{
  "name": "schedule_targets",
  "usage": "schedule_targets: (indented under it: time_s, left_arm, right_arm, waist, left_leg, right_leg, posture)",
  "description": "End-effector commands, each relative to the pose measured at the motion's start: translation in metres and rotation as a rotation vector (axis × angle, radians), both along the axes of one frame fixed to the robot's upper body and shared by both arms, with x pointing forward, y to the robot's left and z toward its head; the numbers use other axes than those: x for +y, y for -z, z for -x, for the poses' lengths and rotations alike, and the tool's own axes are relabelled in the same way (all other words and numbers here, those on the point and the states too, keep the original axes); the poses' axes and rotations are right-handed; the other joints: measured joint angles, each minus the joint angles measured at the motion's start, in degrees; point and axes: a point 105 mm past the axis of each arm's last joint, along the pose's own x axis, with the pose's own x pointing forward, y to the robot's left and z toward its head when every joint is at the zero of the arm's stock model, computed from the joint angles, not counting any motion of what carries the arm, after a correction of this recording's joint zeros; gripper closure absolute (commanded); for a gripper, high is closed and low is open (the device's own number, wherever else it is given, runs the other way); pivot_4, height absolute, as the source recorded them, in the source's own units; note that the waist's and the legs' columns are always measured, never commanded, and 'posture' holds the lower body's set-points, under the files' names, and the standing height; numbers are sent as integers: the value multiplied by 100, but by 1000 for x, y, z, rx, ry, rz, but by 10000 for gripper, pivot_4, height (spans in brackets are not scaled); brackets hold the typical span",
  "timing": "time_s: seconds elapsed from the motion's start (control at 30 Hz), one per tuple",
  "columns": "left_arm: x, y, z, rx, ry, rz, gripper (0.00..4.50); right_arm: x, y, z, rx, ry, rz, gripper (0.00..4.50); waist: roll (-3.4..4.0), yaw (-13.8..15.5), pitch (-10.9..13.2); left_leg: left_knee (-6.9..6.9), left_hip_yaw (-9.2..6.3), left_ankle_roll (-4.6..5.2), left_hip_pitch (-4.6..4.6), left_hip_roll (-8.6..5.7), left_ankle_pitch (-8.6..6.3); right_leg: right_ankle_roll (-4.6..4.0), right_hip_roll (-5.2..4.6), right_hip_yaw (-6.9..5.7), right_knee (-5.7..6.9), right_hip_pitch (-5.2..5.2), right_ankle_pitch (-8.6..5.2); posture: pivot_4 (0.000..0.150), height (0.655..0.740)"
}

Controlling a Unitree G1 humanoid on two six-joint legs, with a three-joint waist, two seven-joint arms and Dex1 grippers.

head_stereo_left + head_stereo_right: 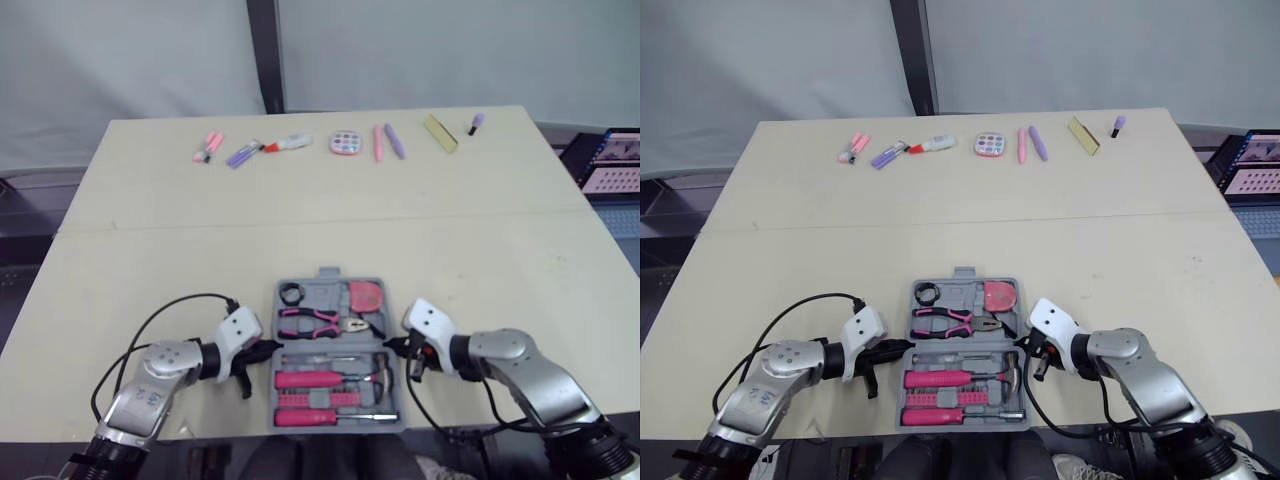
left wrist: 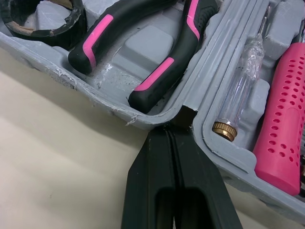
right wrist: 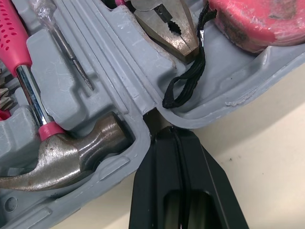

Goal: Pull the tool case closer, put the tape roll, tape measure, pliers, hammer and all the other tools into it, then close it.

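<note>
Tool case (image 1: 327, 276) is found open flat at the near edge of the surface (image 1: 480, 260), directly between the two arms. Its hinge line is laid left to right, and the carry-handle tab is pointed away from the robot. Each half is longest along that same left-right axis.

The tape roll (image 1: 291, 294), pliers (image 1: 318, 321) and tape measure (image 1: 367, 296) are seated in the far half. The hammer (image 1: 335, 379) and a pink screwdriver (image 1: 320, 415) are laid in the near half, their handles parallel to the hinge.

The left end effector (image 1: 270, 348) is pinched fully together on nothing, with its tip set against the case's left wall at the hinge notch. The right end effector (image 1: 392, 347) is likewise drawn tight and empty, at the matching notch on the right.

The shell is judged to be stiff moulded plastic, smooth enough to slide on the surface and made fairly heavy by the steel inside. For closing, a hold would best be taken on the far half — at its rim or handle tab — while the near half is steadied. The strap of the tape measure could be caught at the seam.
</note>
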Motion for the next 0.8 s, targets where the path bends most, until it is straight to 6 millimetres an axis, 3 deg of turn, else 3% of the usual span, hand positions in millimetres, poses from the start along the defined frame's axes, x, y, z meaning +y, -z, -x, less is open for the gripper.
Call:
schedule_targets:
  time_s: [0.03,0.27,0.47,0.6,0.67,0.8]
  left_arm:
    - [-6,-2,6,5,30,20,44534]
    - [4,-1,0,-8,-9,1,44534]
    - [49,-4,-6,-17,-117,-66,44534]
    - [66,-12,-7,-41,-151,-62,44534]
    - [68,-19,-3,-66,-130,-41,44534]
    - [51,-45,19,-118,-23,91,44534]
  right_arm:
    - [18,-5,10,4,-84,-50,44683]
    - [11,-4,6,-7,-55,-35,44683]
    - [-21,-5,-2,-23,5,18,44683]
    - [-34,-11,-5,-31,43,12,44683]
    - [-39,-16,-6,-28,63,-9,44683]
    - [-51,-34,-14,-27,144,-106,44683]
  waist:
    - [0,0,0]
    - [0,0,0]
    - [0,-2,0]
    - [0,1,0]
    - [0,2,1]
    - [-1,4,2]
  left_leg:
    - [0,0,0,0,0,0]
    - [0,0,0,0,0,0]
    - [-1,0,0,0,2,0]
    - [0,1,0,0,2,0]
    - [0,1,0,-1,2,0]
    - [1,1,-1,-3,2,0]
  right_leg:
    - [0,0,0,0,0,0]
    - [0,0,0,-2,0,0]
    - [0,0,-1,-4,0,0]
    - [0,-1,-1,-9,2,0]
    - [0,-2,-1,-10,2,0]
    - [0,-2,-1,-19,5,0]
  posture:
    - [1500,7400]
    - [1500,7400]
    - [1500,7400]
    - [1500,7400]
    - [1500,7400]
    - [1500,7400]
